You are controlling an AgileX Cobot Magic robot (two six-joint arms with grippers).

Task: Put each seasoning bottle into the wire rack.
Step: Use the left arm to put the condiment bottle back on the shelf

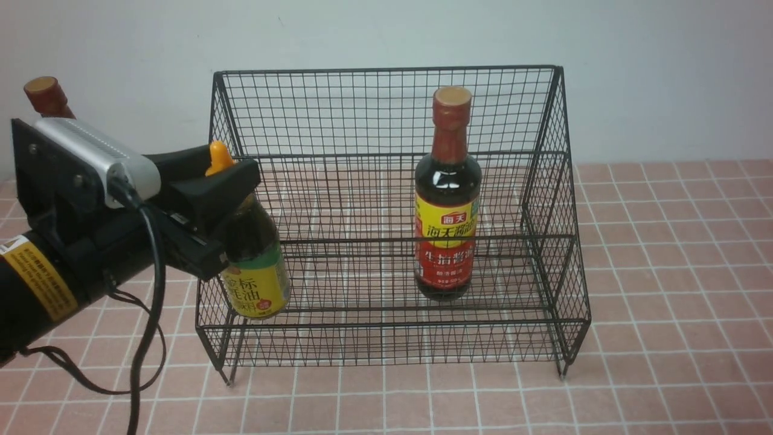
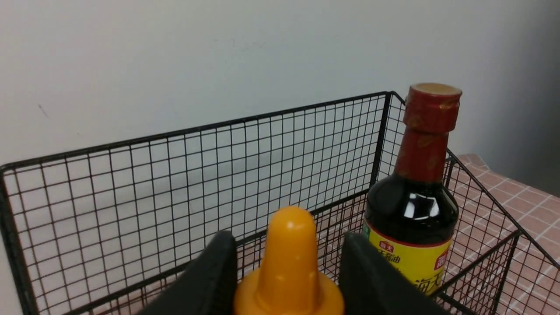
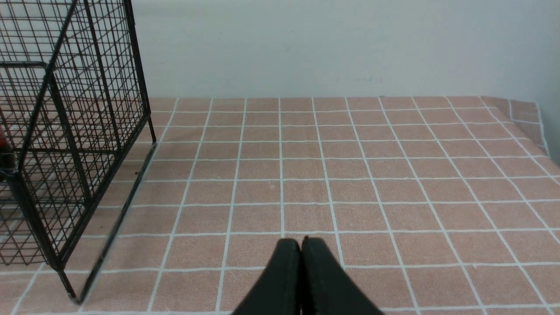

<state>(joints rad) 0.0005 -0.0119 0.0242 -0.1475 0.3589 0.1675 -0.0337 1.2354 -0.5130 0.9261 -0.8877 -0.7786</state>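
Observation:
My left gripper [image 1: 234, 220] is shut on the short seasoning bottle [image 1: 256, 278], its fingers round the shoulder below the orange nozzle cap [image 2: 288, 258]. The bottle hangs slightly tilted at the left end of the wire rack [image 1: 386, 69], low over the front tier. One tall seasoning bottle [image 1: 447, 229] stands upright on the rack's right half. Another brown-red cap [image 1: 43, 93] shows behind my left arm, outside the rack. My right gripper [image 3: 301, 245] is shut and empty, low over the table to the right of the rack [image 3: 57, 100].
The pink tiled cloth [image 1: 664, 302] covers the table on all sides of the rack. A pale wall stands close behind the rack. My left arm's cable [image 1: 151, 314] hangs to the left of the rack.

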